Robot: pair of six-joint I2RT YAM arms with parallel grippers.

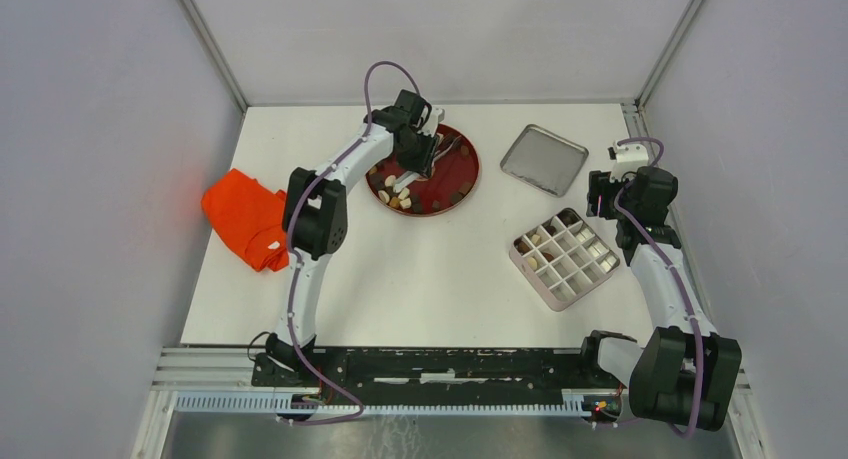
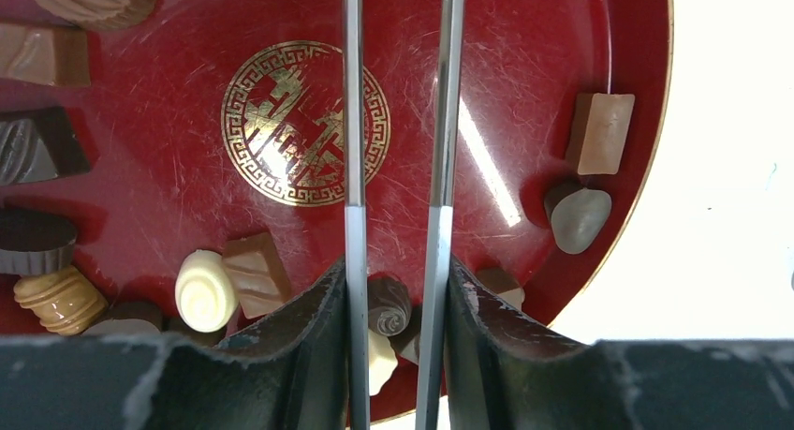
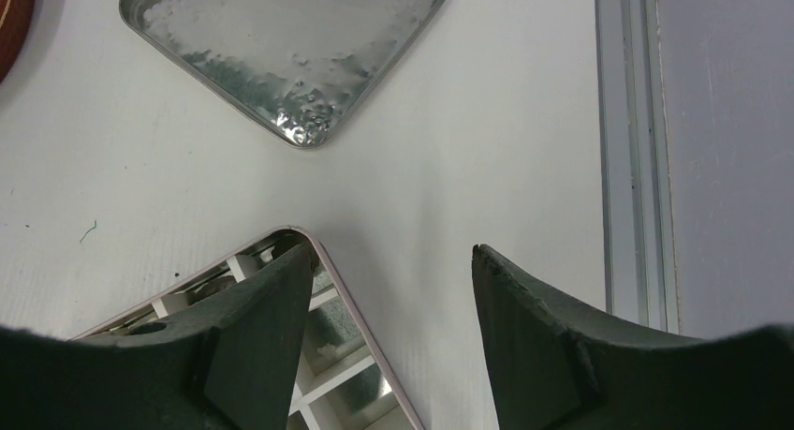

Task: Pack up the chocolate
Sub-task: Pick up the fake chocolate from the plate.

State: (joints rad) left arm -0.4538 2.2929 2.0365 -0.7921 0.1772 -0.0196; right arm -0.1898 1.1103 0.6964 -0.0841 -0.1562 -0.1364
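The chocolate lies as small dark, light brown and cream pieces on a red plate with a gold emblem. My left gripper hangs over the plate, shut on metal tweezers whose two blades run out across the plate with a gap between them. A dark swirled piece lies below that gap, near the fingers. A few pieces sit in a white divided box. My right gripper stands open and empty over the box's far right corner.
A square metal tray, also in the right wrist view, lies behind the box. An orange cloth is bunched at the table's left edge. An aluminium rail runs along the right side.
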